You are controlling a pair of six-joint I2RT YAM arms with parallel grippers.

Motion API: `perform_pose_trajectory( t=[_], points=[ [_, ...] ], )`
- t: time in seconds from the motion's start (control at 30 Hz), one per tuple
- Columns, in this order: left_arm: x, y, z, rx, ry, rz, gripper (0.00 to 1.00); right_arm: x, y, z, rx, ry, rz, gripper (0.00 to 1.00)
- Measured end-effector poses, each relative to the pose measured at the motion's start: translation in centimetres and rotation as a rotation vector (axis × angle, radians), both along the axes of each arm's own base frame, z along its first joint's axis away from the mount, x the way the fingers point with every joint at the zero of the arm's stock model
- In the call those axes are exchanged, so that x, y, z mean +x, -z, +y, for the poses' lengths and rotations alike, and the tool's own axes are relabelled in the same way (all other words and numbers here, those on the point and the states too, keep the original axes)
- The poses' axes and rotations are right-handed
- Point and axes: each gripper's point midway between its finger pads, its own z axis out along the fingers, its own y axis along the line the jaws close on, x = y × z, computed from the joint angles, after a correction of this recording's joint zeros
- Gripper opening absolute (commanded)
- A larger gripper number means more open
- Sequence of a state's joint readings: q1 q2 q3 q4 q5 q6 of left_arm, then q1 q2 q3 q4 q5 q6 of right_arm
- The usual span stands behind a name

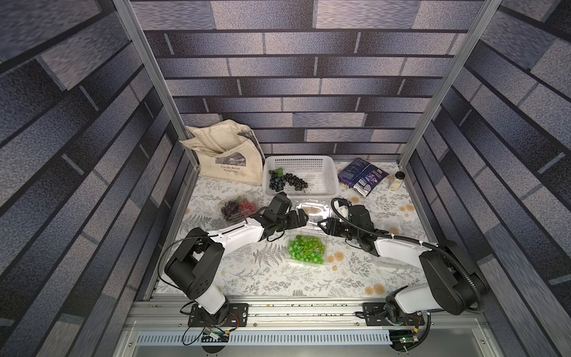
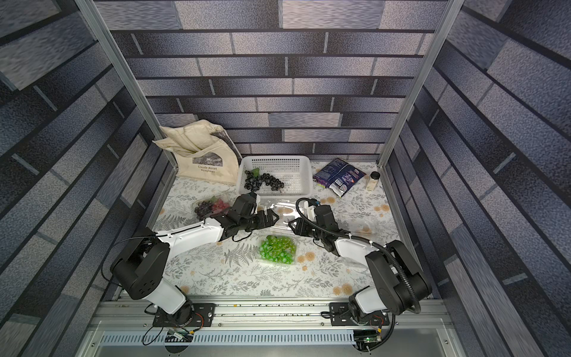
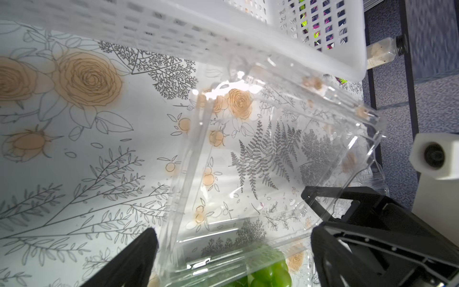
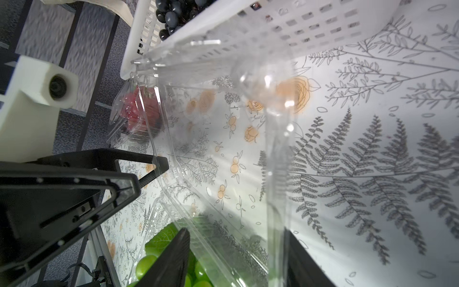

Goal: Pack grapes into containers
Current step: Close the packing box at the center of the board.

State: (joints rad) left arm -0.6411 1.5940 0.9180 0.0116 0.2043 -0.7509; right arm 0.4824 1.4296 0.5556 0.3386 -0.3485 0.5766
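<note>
Nearest the viewer, both arms rise from the aluminium rail point(image 1: 293, 310) and bend inward over the floral tablecloth point(image 1: 278, 278), meeting above an open clamshell container point(image 1: 320, 262) that holds the green grapes point(image 1: 306, 248). Its clear lid point(image 1: 313, 211) stands open on the far side, towards the white perforated basket point(image 1: 329, 167), and lies between the two grippers. Left gripper point(image 1: 304, 216): fingers spread wide, one finger point(image 3: 139, 258) just beside the lid's side wall, with the lid's end inside the gap; contact with the plastic cannot be made out. Right gripper point(image 1: 321, 224): fingers partway apart, astride the lid's opposite corner, with a clear wall running close along one finger point(image 4: 303, 263); whether they pinch it cannot be told. The green grapes sit in the tray on the near side of both sets of fingertips. Dark purple grapes point(image 1: 285, 180) with a green leaf lie in the basket. On the left arm's side, a second clamshell point(image 1: 234, 218) contains dark and red grapes point(image 1: 247, 205). Along the back stand a cream tote bag point(image 1: 234, 163), a dark snack packet point(image 1: 361, 176) and a small jar point(image 1: 398, 180).
</note>
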Motion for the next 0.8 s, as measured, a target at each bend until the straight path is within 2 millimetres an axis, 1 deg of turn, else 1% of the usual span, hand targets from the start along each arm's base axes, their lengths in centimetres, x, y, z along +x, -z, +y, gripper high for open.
perform_pose_trajectory(
  t=[0.3, 0.53, 0.8],
  points=[
    [-0.1, -1.4, 0.7, 0.010, -0.010, -0.032, 1.00, -0.1, -1.3, -0.2, -0.019, -0.012, -0.028, 0.61],
    [0.3, -2.4, 1.7, 0.006, -0.031, -0.044, 1.00, -0.1, -1.7, -0.2, -0.037, -0.028, -0.039, 0.62],
    [0.7, -4.0, 2.8, 0.000, -0.050, -0.081, 1.00, 0.1, -2.6, 0.1, -0.040, -0.052, -0.061, 0.63]
  ],
)
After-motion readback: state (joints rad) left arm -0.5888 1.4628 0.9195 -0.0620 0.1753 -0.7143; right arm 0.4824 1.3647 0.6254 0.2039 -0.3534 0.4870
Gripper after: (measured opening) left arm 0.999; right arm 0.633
